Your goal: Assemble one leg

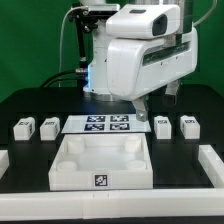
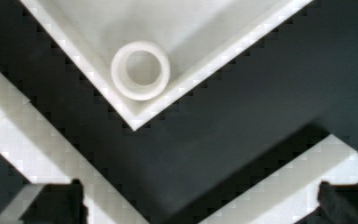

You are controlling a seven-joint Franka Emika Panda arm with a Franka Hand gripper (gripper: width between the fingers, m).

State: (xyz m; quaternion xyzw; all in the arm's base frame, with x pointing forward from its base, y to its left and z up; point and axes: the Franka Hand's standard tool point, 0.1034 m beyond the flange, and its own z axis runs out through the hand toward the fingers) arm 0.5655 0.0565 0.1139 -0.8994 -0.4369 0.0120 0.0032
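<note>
Four legs, small white blocks with marker tags, lie on the black table: two at the exterior view's left [image 1: 22,127] [image 1: 47,125] and two at its right [image 1: 163,126] [image 1: 189,125]. The large white square tray-like piece [image 1: 100,165] lies in front of them. My gripper [image 1: 143,108] hangs above the table off the tray's front right corner, apart from every leg. In the wrist view the gripper [image 2: 197,205] is open and empty, its dark fingertips [image 2: 48,205] wide apart. A tray corner with a round socket [image 2: 140,71] shows there. No leg shows in the wrist view.
The marker board [image 1: 100,124] lies between the two pairs of legs, behind the tray. White border bars lie at the table's front left [image 1: 5,160] and front right [image 1: 212,165]. White diagonal strips [image 2: 25,120] cross the wrist view.
</note>
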